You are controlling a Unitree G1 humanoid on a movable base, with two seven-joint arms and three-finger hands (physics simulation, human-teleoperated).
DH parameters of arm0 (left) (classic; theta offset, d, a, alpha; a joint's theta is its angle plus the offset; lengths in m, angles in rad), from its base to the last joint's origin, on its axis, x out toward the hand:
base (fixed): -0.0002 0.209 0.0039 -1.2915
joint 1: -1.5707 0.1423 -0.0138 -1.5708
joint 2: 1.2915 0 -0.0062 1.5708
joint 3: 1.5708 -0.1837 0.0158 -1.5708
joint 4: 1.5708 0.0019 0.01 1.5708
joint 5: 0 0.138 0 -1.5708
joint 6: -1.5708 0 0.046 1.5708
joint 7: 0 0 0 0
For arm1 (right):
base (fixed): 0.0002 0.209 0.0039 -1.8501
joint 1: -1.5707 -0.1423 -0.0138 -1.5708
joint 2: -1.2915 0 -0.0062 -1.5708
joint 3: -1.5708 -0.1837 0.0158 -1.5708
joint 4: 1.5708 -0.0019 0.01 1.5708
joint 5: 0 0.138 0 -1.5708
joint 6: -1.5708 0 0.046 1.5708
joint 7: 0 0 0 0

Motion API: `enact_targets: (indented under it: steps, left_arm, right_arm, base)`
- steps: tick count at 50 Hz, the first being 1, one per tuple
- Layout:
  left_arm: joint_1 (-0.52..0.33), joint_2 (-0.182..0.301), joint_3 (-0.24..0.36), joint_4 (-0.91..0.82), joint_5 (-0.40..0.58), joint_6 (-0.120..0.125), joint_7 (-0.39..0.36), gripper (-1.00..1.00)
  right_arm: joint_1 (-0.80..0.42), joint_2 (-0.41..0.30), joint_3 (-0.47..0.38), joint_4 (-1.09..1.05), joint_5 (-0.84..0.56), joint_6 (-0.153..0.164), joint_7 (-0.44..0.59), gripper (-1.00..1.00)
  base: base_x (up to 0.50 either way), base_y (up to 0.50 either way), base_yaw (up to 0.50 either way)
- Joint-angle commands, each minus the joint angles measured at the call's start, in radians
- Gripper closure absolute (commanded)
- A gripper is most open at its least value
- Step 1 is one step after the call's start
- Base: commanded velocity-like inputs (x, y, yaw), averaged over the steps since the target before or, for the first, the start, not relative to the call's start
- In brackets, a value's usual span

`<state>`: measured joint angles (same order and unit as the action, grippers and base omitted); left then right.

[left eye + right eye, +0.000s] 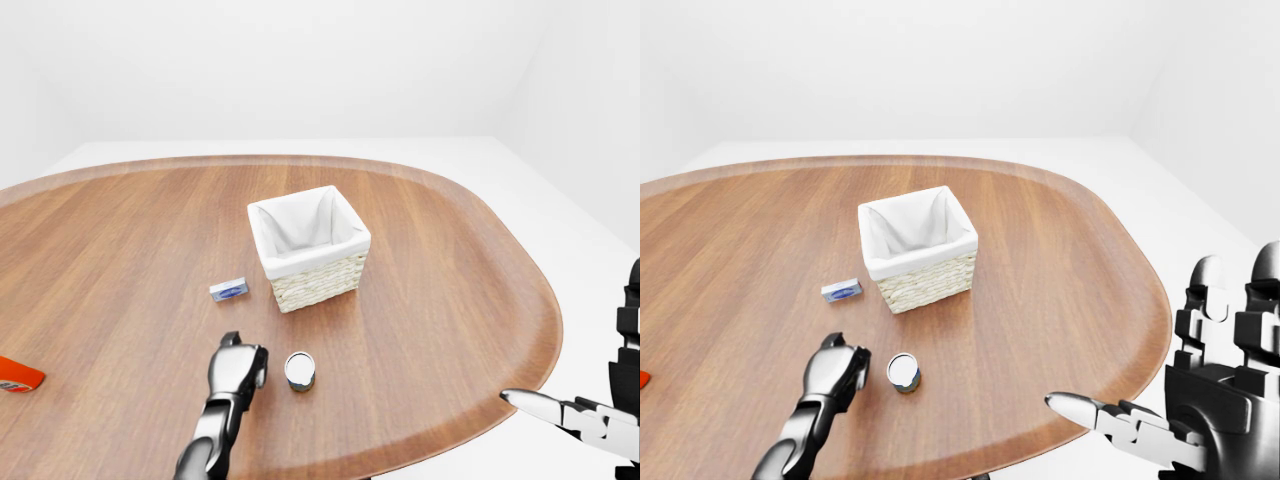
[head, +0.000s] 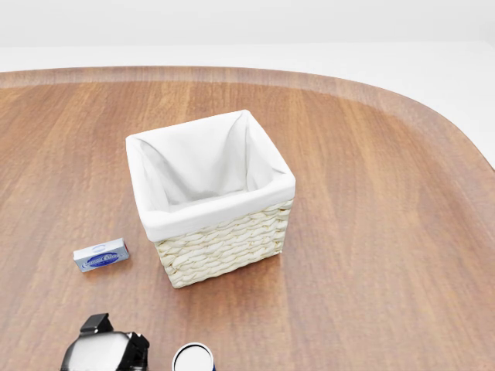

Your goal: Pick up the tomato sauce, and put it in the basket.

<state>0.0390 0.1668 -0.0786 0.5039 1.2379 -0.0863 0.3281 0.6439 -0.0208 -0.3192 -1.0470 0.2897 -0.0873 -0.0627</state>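
The tomato sauce can (image 1: 300,371) stands upright on the wooden table, below the basket in the left-eye view; only its top (image 2: 193,359) shows at the bottom edge of the head view. The wicker basket (image 1: 320,282) with a white liner is empty, at the table's middle. My left hand (image 1: 248,368) rests just left of the can with a small gap between them, its fingers loosely curled and holding nothing. My right hand (image 1: 1170,370) hovers off the table's edge at the lower right of the right-eye view, fingers spread and empty.
A small blue-and-white box (image 1: 228,290) lies left of the basket. A red-orange packet (image 1: 18,375) lies at the left edge of the left-eye view. The table's rounded edge (image 1: 450,445) runs close below the can.
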Motion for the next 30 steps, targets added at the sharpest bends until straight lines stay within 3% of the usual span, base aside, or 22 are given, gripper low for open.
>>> enact_targets:
  steps: [1,8,16,18,22,24,27,30]
  left_arm:
    - [-0.019,-0.018,0.061,-0.176,-0.131,0.016,0.035,1.00]
    - [-0.016,-0.026,0.098,-0.321,-0.182,0.032,0.036,1.00]
    - [0.002,-0.048,0.129,-0.463,-0.260,0.017,0.010,1.00]
    - [0.009,-0.054,0.130,-0.513,-0.265,0.027,-0.012,1.00]
    - [-0.008,-0.078,0.147,-0.668,-0.316,0.073,-0.095,1.00]
    - [-0.042,-0.099,0.142,-0.744,-0.383,0.116,-0.190,1.00]
    - [-0.107,-0.102,0.121,-0.775,-0.395,0.174,-0.256,1.00]
    - [-0.226,-0.109,0.098,-0.797,-0.407,0.174,-0.330,1.00]
  right_arm:
    - [-0.002,-0.002,-0.001,0.000,0.002,0.000,-0.002,-1.00]
    - [0.004,-0.015,-0.001,0.000,0.009,0.000,-0.012,-1.00]
    - [0.007,-0.021,-0.003,0.000,0.013,0.000,-0.016,-1.00]
    - [0.006,-0.024,-0.001,0.000,0.012,0.000,-0.020,-1.00]
    - [0.005,-0.033,0.004,0.000,0.009,0.000,-0.028,-1.00]
    - [0.000,-0.030,0.007,0.000,0.003,0.000,-0.027,-1.00]
    - [-0.006,-0.013,0.007,0.000,-0.005,0.000,-0.011,-1.00]
    - [-0.005,-0.003,-0.001,0.000,0.000,0.000,-0.001,-1.00]
  base:
    - [0.00,0.00,0.00]
    - [0.00,0.00,0.00]
    - [0.00,0.00,0.00]
    - [0.00,0.00,0.00]
    - [0.00,0.00,0.00]
    - [0.00,0.00,0.00]
    - [0.00,0.00,0.00]
    - [0.00,0.00,0.00]
